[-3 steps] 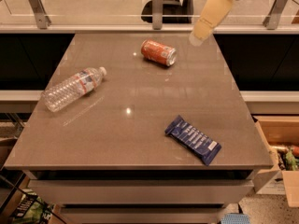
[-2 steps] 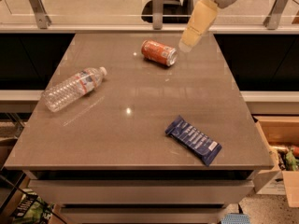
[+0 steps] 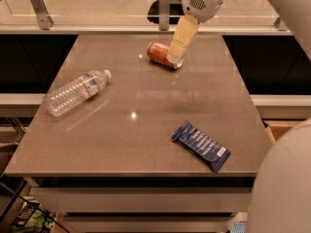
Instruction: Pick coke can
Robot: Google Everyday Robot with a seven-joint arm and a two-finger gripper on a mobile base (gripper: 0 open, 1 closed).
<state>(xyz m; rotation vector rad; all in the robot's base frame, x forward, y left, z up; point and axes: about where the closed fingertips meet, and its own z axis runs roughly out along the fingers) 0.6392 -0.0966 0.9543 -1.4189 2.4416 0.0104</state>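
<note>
The coke can (image 3: 158, 53) is a small orange-red can with silver ends. It lies on its side at the far middle of the grey-brown table (image 3: 146, 140). My gripper (image 3: 176, 56) is cream-coloured and hangs down from the white wrist (image 3: 201, 1) at the top. Its lower end is right at the can's right end and overlaps it in this view. Whether it touches the can I cannot tell.
A clear water bottle (image 3: 75, 92) with a red-blue label lies on its side at the left. A blue snack bar wrapper (image 3: 201, 145) lies near the front right. A glass rail with metal posts (image 3: 164, 6) runs behind the table. My arm's white body (image 3: 282, 188) fills the lower right corner.
My gripper has moved down and to the left, from above the table's far edge to the can's right end. The can, bottle and wrapper have not moved.
</note>
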